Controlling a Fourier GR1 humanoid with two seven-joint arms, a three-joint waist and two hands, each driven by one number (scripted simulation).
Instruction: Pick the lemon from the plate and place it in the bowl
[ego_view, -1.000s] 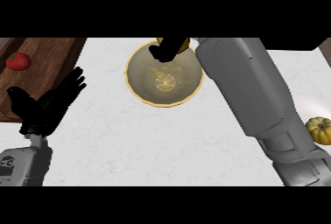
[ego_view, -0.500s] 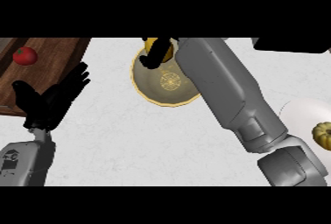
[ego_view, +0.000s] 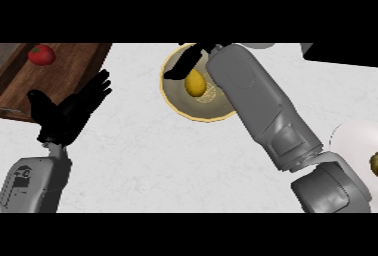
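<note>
- Nearest to us, two smooth grey forearms rise from the lower edge; the right one is a long, rounded shell that slants up across the pale, faintly mottled counter (ego_view: 184, 165); it now lies about where it did half a second ago.
- At the left we see the left hand (ego_view: 70, 112), matt black, fingers straight and spread, resting partly over the corner of a brown wooden board (ego_view: 70, 60); it sits much as it did before.
- At the right edge we note a white round plate (ego_view: 351, 142) with a small yellowish thing on it, cut by the edge, too little shown to name.
- Farther off stands the bowl (ego_view: 177, 107), round, dull tan inside with a gold rim; the right forearm covers its right side.
- In the bowl lies the lemon (ego_view: 195, 84), smooth, yellow and oval; half a second ago we saw no lemon in the bowl's hollow.
- Just above it hangs the right hand (ego_view: 186, 64), black; its fingers are apart from the fruit and hold nothing.
- Farthest left, a glossy red round fruit (ego_view: 42, 54) rests on the board.
</note>
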